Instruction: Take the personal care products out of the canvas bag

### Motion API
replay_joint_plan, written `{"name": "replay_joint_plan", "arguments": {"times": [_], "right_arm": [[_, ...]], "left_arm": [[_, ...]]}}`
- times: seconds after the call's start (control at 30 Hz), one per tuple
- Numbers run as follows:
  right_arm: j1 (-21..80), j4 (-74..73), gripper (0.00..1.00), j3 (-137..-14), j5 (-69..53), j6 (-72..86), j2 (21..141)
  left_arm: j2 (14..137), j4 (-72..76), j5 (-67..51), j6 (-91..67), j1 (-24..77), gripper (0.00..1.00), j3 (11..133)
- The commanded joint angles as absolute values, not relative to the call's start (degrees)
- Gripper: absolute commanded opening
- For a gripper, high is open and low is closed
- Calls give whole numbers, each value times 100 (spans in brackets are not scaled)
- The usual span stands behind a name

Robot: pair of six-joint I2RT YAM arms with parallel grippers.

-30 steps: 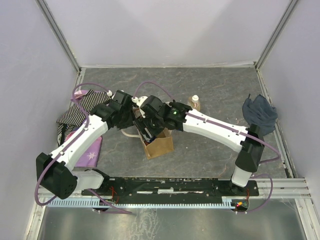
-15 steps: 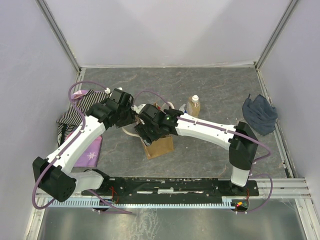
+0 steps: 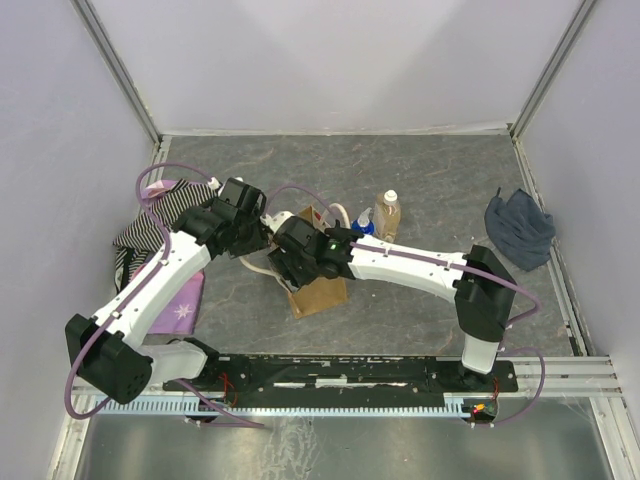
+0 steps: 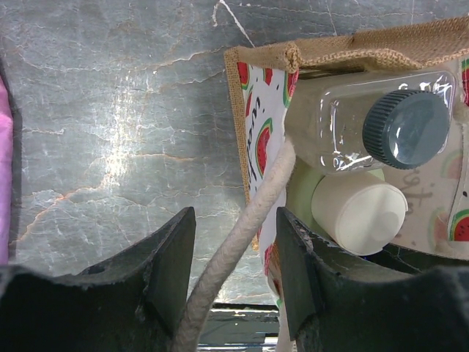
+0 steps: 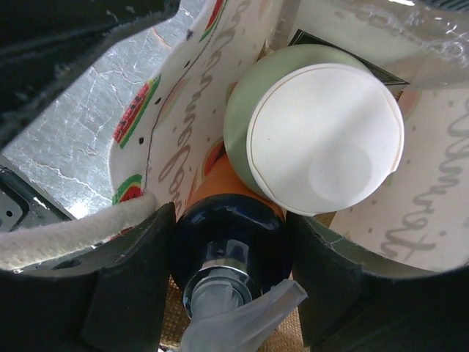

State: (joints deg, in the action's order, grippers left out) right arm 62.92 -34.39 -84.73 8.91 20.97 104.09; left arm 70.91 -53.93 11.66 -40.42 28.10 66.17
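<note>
The canvas bag (image 3: 322,292) stands in the middle of the table, its top under both grippers. My left gripper (image 4: 236,279) is open, its jaws on either side of the bag's cream rope handle (image 4: 253,213) at the bag's rim (image 4: 337,53). Inside lie a clear square bottle with a dark cap (image 4: 407,128) and a cream bottle (image 4: 359,209). My right gripper (image 5: 233,271) is down in the bag, shut on an orange-and-blue bottle (image 5: 234,249) beside the cream bottle (image 5: 322,139). An amber bottle (image 3: 387,213) and another orange-and-blue bottle (image 3: 362,222) stand on the table.
Striped clothes (image 3: 160,215) and a purple cloth (image 3: 182,300) lie at the left by the left arm. A blue-grey cloth (image 3: 520,228) lies at the right edge. White walls close in the table on three sides.
My right arm has swung left and come down, its gripper now inside the bag. The orange-and-blue bottle beside the amber one has come into view. My left gripper has barely moved.
</note>
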Motion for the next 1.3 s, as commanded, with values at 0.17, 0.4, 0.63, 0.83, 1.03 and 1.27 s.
{"name": "replay_joint_plan", "arguments": {"times": [0.17, 0.4, 0.63, 0.83, 1.03, 1.27], "right_arm": [[6327, -4467, 41, -9102, 1622, 1818, 9755], [6312, -5172, 41, -10574, 2016, 1477, 9102], [6198, -5945, 41, -11736, 2954, 1155, 8791], [5573, -6162, 42, -11602, 3264, 1079, 8133], [4837, -5787, 42, -10345, 3066, 1190, 7543], [4300, -4674, 42, -8416, 2818, 1396, 7051]], "left_arm": [[6921, -5058, 1023, -3867, 2778, 56, 6847], [6965, -4978, 904, -3886, 2774, 56, 6855], [6952, -4983, 863, -3841, 2762, 56, 6864], [6972, -4925, 740, -3854, 2766, 56, 6826], [6954, -4825, 603, -3898, 2760, 56, 6712], [6955, -4870, 579, -3815, 2762, 56, 6654]]}}
